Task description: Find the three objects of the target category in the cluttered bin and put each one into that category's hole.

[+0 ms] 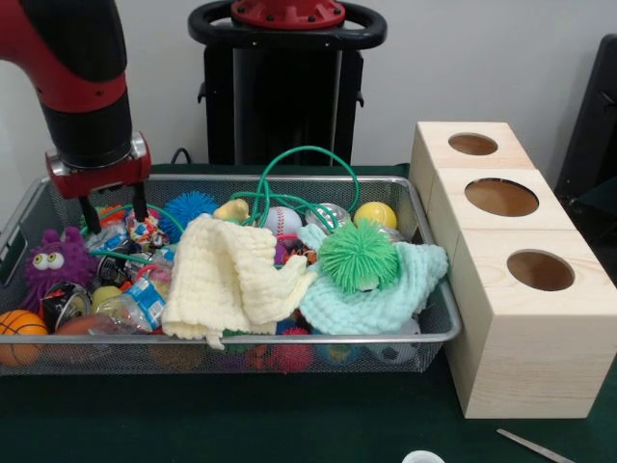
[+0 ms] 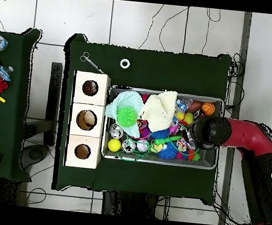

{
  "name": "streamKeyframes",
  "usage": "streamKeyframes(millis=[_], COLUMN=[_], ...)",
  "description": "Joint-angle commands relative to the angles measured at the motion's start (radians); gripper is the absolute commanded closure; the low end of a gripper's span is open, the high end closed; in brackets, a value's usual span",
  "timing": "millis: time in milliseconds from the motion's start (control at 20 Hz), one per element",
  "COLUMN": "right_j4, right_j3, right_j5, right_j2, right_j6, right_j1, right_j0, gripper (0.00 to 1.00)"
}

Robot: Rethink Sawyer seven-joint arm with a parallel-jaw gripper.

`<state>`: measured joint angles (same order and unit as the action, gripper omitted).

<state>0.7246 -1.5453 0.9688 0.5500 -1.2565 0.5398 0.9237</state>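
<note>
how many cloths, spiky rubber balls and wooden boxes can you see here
cloths: 2, yellow cloth and mint cloth
spiky rubber balls: 2, green spiky ball and blue spiky ball
wooden boxes: 3
total: 7

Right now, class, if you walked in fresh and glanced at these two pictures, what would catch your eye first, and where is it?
The red and black arm, with its gripper lowered into one end of the cluttered bin, stands out first. Next comes the spiky green ball, sitting on a mint cloth beside a pale yellow cloth in the bin's middle. Along the bin's other end stand three wooden boxes, each with a round hole on top.
</note>
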Motion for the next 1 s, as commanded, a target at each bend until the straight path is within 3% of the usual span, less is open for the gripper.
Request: streamKeyframes(millis=[50, 350, 600, 750, 1000], right_j4=[0.028, 0.071, 0.132, 0.178, 0.229], right_j3=[-0.113, -0.123, -0.110, -0.074, -0.039], right_j5=[-0.024, -0.033, -0.090, -0.060, -0.045], right_j2=[0.082, 0.047, 0.013, -0.006, -0.016], right_j6=[0.237, 0.252, 0.259, 0.299, 0.274], right_j1=[0.017, -0.007, -0.089, -0.145, -0.186], right_j0=[-0.029, 0.011, 0.043, 0.043, 0.029], gripper=[0.00, 0.00, 0.00, 0.00, 0.00])
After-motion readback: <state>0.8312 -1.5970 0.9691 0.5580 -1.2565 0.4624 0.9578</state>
